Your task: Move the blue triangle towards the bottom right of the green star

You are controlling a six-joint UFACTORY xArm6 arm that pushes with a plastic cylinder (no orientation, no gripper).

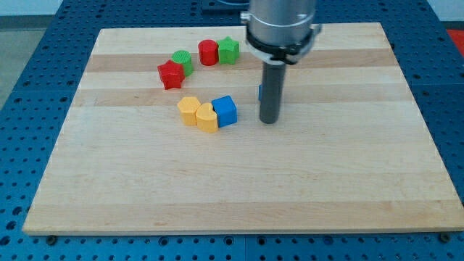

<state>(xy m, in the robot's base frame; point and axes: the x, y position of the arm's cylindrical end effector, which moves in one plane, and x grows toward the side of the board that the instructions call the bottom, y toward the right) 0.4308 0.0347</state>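
My tip (269,120) rests on the board right of centre, at the lower end of the dark rod. A blue block (260,93), probably the blue triangle, is almost fully hidden behind the rod; only a thin sliver shows at the rod's left edge, just above the tip. The green star (229,49) sits near the view's top, up and left of the tip, next to a red cylinder (209,52).
A green block (183,61) and a red star (171,75) lie left of the red cylinder. Two yellow blocks (189,110) (206,117) and a blue cube (225,111) form a row left of the tip. The wooden board (348,181) lies on a blue table.
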